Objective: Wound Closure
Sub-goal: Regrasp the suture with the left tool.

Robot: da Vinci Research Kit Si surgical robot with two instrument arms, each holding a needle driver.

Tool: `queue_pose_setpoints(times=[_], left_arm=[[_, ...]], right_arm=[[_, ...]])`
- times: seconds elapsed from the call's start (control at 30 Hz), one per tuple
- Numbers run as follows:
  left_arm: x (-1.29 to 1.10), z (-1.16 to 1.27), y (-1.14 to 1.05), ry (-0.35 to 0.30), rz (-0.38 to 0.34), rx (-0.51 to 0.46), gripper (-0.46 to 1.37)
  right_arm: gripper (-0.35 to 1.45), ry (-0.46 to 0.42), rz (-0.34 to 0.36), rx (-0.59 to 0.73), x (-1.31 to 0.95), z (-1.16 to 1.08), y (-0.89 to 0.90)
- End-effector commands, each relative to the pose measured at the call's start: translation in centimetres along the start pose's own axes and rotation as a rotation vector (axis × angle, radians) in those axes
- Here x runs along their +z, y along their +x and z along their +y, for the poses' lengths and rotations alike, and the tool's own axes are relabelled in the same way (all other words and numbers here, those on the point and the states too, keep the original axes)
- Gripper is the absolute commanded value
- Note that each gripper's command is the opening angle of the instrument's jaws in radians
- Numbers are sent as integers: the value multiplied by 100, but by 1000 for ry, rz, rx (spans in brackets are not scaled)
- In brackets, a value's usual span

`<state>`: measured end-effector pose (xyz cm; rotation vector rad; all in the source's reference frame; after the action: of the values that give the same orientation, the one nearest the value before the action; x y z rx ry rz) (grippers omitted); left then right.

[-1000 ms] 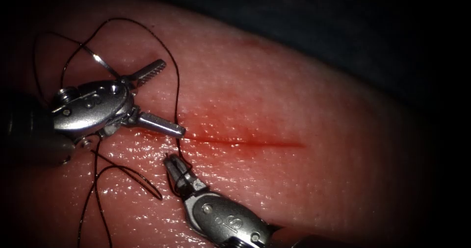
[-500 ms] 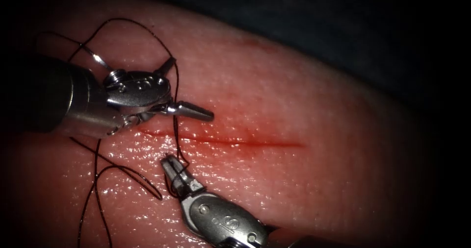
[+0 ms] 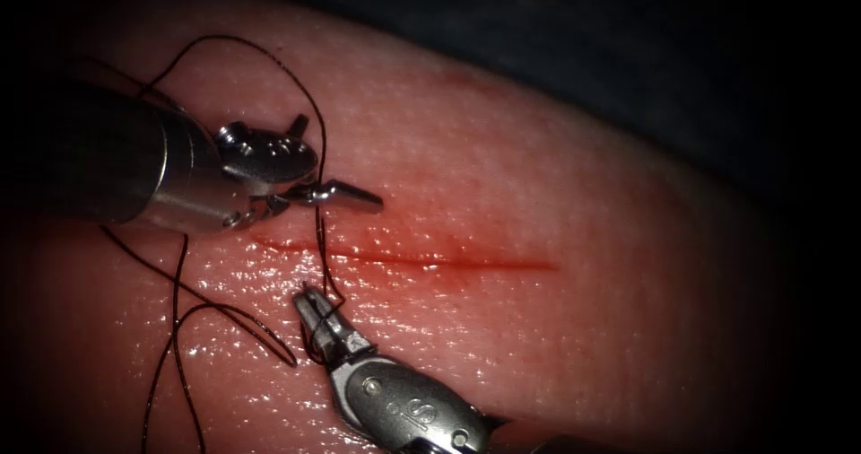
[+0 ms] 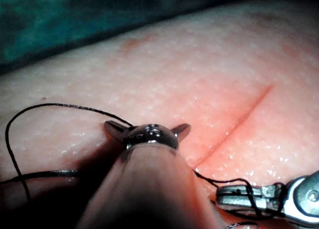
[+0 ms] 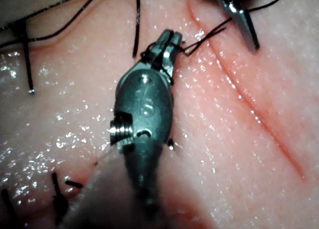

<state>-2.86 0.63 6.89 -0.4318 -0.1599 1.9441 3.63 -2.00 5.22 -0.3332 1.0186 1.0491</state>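
The cut runs across the tissue as a red line. My left tool hovers over the cut's left end, jaws open and holding nothing. Dark thread runs down between them to the cut's left end. In the left wrist view the left tool has its jaws spread wide beside the cut. Just below the cut's left end, my right tool is shut on the thread, which also winds around its jaws. The left shaft hides the needle.
Loose thread loops over the wet tissue at the lower left and ends in a free tail. A large thread arc rises above the left tool. Short dark thread ends lie near the right tool's shaft. Dark background borders the tissue's far edge.
The left tool has swung up and to the right over the cut's left end, turning so that its open jaws straddle the thread; its shaft now covers the needle. The right tool barely moved.
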Motion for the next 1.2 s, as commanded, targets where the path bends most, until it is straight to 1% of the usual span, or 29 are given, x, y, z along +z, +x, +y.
queue_pose_setpoints(times=[0.03,0.1,0.17,0.2,0.23,0.27,0.37,0.4,0.43,0.47,0.57,0.6,0.63,0.7,0.8,0.9,1.03,1.1,1.17,1.2], left_arm=[[2,-1,0,-26,1,-17,95],[5,-2,-1,-69,5,-40,95],[9,-4,-1,-109,7,-86,93],[10,-5,0,-123,7,-98,91],[12,-7,3,-152,7,-116,86],[13,-8,3,-154,7,-122,86],[17,-13,10,-169,13,-144,71],[18,-15,12,-173,14,-149,63],[19,-16,13,-174,14,-148,58],[20,-18,14,-174,18,-153,46],[24,-20,13,-172,22,-146,23],[26,-21,11,-169,15,-146,10],[27,-21,8,-167,5,-140,-11],[29,-22,5,-164,2,-128,-35],[33,-24,0,-158,-4,-92,-35],[34,-24,-3,-151,-33,-61,-35],[31,-25,-1,-157,-44,-20,-35],[27,-26,3,-158,-27,-14,-35],[19,-28,10,-171,21,-29,-35],[10,-29,16,-201,59,-43,-35]], right_arm=[[-35,-6,-1,0,0,0,0],[-35,-6,-1,0,0,-1,0],[-35,-6,-1,0,0,-1,0],[-35,-7,-1,0,0,-1,0],[-35,-7,-1,0,0,-1,0],[-35,-7,-1,0,0,-1,0],[-35,-7,-1,0,0,-2,0],[-35,-7,-1,0,0,-2,0],[-35,-7,-1,0,-1,-2,0],[-35,-7,-1,0,-1,-3,1],[-35,-6,-1,0,-3,-3,1],[-35,-5,-1,1,-3,-2,1],[-35,-5,-2,1,-3,-2,2],[-35,-5,-2,1,-4,-2,2],[-35,-5,-3,1,-4,-2,2],[-35,-5,-3,1,-4,-2,3],[-35,-5,-3,1,-4,-2,3],[-35,-4,-3,1,-4,-2,3],[-35,-4,-3,1,-4,-1,3],[-35,-4,-3,1,-4,-1,3]])
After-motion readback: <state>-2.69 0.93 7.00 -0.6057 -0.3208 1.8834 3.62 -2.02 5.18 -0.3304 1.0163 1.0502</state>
